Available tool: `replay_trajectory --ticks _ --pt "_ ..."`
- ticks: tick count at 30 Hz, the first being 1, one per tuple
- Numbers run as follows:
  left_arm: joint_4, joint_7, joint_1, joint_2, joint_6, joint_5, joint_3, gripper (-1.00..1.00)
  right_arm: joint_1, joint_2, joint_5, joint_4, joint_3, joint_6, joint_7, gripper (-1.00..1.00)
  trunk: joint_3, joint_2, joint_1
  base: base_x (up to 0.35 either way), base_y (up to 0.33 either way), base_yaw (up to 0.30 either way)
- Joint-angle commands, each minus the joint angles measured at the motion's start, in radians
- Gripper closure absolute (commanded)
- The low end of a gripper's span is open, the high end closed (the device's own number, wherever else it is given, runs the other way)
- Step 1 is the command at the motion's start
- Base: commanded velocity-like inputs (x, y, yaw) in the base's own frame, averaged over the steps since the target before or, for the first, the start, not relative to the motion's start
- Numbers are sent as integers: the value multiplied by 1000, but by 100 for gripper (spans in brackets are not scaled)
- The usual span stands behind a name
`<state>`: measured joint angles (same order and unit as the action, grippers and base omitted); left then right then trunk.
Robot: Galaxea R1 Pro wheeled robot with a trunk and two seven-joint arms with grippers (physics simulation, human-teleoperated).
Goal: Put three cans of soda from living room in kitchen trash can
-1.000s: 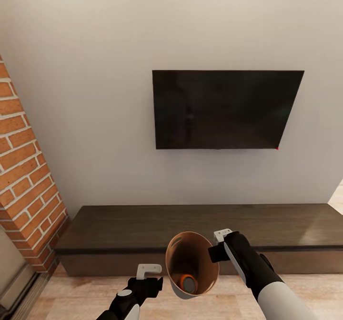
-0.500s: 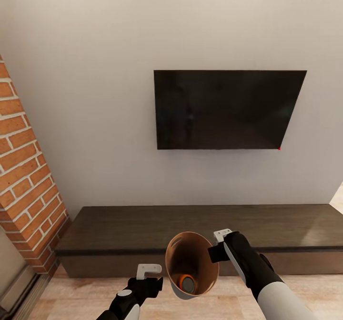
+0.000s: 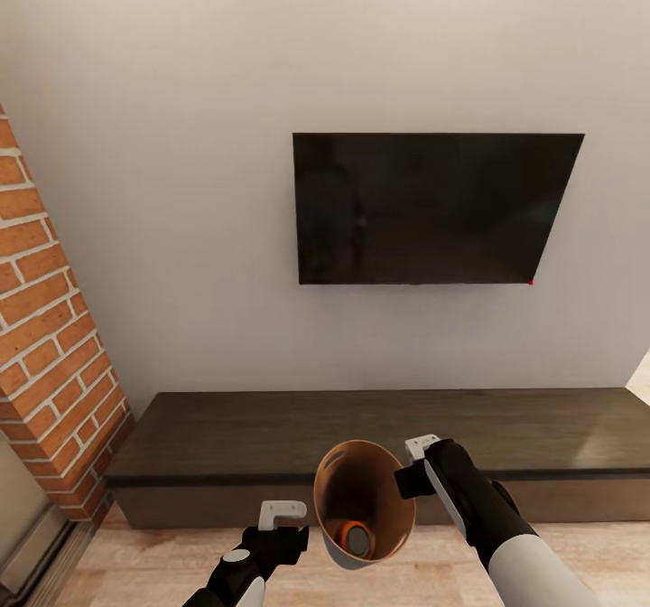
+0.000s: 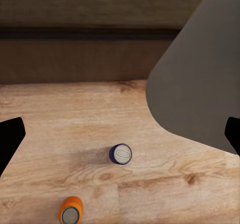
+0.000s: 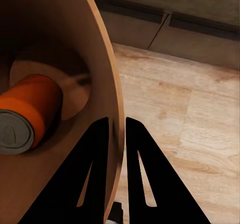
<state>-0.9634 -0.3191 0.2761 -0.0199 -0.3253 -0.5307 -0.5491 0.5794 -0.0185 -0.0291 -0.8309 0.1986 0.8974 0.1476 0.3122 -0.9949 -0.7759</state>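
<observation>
1. Black wall-mounted TV [image 3: 433, 208] above long low dark-wood cabinet [image 3: 379, 440].
2. Pale grey tapered bin, tan inside [image 3: 361, 499], rim pinched between right gripper [image 5: 116, 129] fingers; orange soda can [image 5: 27, 116] inside.
3. Left gripper [image 3: 282, 515] spread open, empty, above blue can [image 4: 120, 154] and second orange can [image 4: 70, 211] on wood floor [image 4: 60, 134].

head — faces TV [image 3: 436, 208] wall | wrists — close, downward; share wood floor [image 4: 60, 134]

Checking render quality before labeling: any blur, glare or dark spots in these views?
Head view: sharp, even light, TV without glare. Left wrist view: soft; blue can casts a faint shadow. Right wrist view: right gripper fingers pure black silhouettes, bin wall smooth.
</observation>
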Motion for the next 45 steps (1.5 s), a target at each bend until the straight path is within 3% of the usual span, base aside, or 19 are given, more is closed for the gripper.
replay_trajectory --ticks 1,15,19,24,27,29,32,35,38,45 --pt "0 0 0 0 0 0 0 -100 0 0 18 -1 -1 2 6 100 0 0 0 0 0 0" --pt "0 0 0 0 0 0 0 -100 -1 -11 18 -47 -10 10 7 100 0 0 0 0 0 0" --pt "0 0 0 0 -1 0 0 -100 -4 -37 18 -111 -13 59 7 100 0 0 0 0 0 0" --pt "0 0 0 0 -1 -1 0 -100 -5 -110 20 -166 -40 113 8 100 0 0 0 0 0 0" --pt "0 0 0 0 -1 -1 0 -100 -6 -171 20 -176 -107 123 7 100 0 0 0 0 0 0" --pt "0 0 0 0 -1 -2 0 -100 -6 -237 20 -179 -155 126 7 100 0 0 0 0 0 0" --pt "0 0 0 0 -1 -2 0 -100 -6 -295 23 -180 -186 127 10 100 0 0 0 0 0 0" --pt "0 0 0 0 -1 -2 0 -100 -6 -332 24 -180 -206 126 12 100 0 0 0 0 0 0" --pt "0 0 0 0 -1 -2 0 -100 -7 -351 24 -180 -233 125 14 100 0 0 0 0 0 0" --pt "0 0 0 0 -1 -2 0 -100 -7 -360 20 -180 -254 124 15 100 0 0 0 0 0 0"
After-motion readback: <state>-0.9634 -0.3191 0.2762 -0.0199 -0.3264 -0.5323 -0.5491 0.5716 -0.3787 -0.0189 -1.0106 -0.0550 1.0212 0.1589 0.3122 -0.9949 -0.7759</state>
